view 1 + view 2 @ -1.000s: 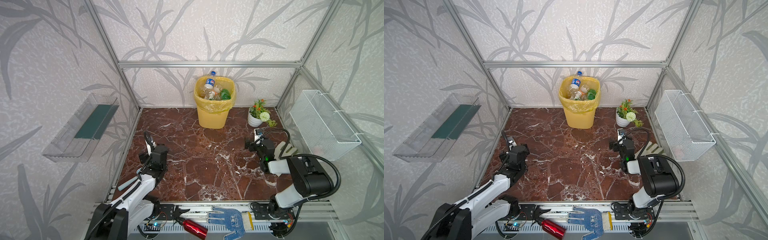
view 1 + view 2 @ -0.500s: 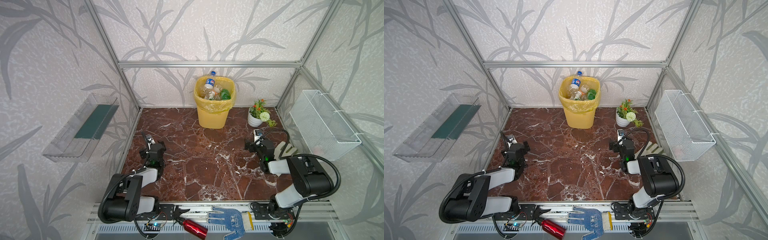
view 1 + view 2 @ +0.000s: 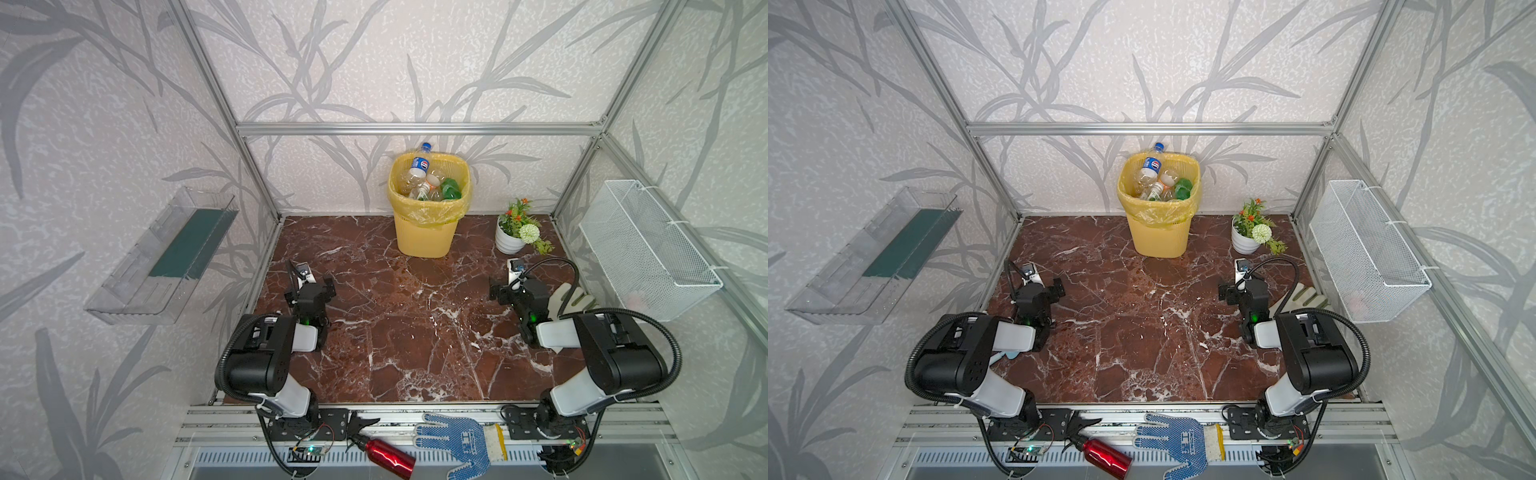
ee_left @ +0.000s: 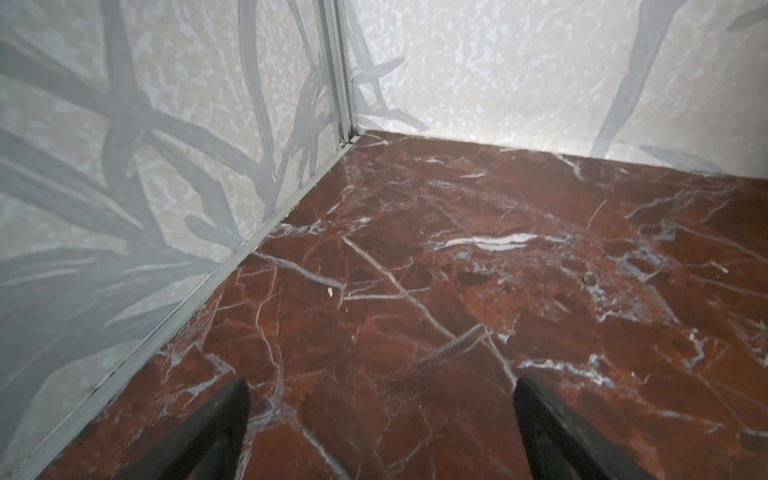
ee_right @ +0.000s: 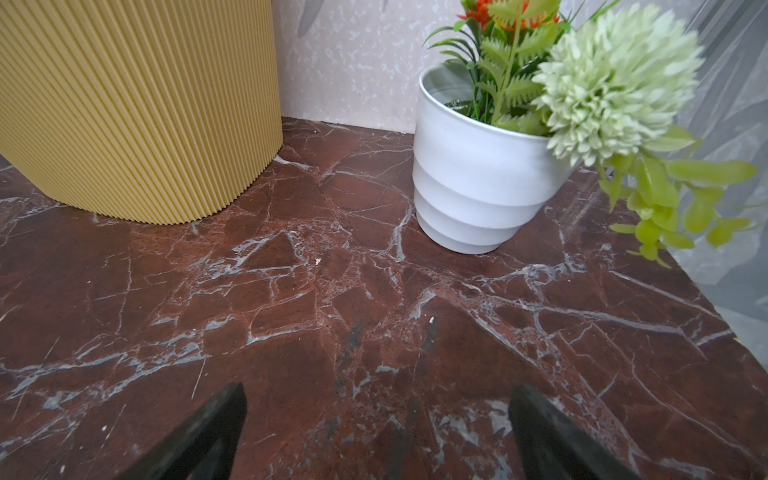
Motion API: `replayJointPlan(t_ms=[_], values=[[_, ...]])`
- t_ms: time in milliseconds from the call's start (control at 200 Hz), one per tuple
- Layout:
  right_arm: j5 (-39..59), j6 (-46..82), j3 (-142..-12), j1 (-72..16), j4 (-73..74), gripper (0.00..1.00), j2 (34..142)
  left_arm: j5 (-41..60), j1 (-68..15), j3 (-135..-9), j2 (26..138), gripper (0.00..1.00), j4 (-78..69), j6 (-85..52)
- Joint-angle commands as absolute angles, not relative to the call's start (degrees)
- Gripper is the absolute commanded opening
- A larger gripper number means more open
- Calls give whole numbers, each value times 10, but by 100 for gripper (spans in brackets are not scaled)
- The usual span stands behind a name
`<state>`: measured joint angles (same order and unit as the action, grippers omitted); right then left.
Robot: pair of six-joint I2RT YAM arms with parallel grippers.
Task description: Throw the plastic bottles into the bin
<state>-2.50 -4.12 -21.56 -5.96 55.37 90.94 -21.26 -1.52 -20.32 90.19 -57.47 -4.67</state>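
- Jaws on both arms stand wide apart and hold nothing. Only bare marble shows between the left fingertips (image 4: 224,428), and it is the same between the right fingertips (image 5: 208,432).
- I see the left arm (image 3: 266,357) folded low by the left wall and the right arm (image 3: 602,357) folded low on the right, well apart. I read this as a parked pose that leaves the middle free.
- Every one of the plastic bottles (image 3: 428,185) I can find lies heaped inside the bin (image 3: 422,237), and a blue-capped bottle (image 3: 417,162) pokes up over its rim. I see none on the desk (image 3: 415,316), so I judge the task done or nearly so.
- The bin stands against the middle of the back wall, probably so that either arm can reach its mouth.
- Open room lies across the middle of the desk, between the arms and the bin.
- The tight spots are the potted plant (image 5: 478,174) just right of the bin and ahead of the right jaws, a white glove (image 3: 569,297) beside the right arm, and the back-left corner that the left jaws face.
- A red metal bottle (image 3: 388,453) and a blue dotted glove (image 3: 461,442) lie on the front rail, off the desk. I would leave them there.
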Motion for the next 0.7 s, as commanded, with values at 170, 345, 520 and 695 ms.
replayJointPlan(t_ms=[170,345,520,695], values=[[0,-48,-214,-58,564,99,910,-208,-12,-208,904,99,-568,-40],[0,-48,-214,-58,564,99,910,-208,-11,-208,904,99,-565,-41],[0,-48,-214,-58,564,99,909,-207,-10,-208,904,99,-565,-42],[0,-48,-215,-58,561,99,909,-207,-10,-208,903,99,-564,-42]])
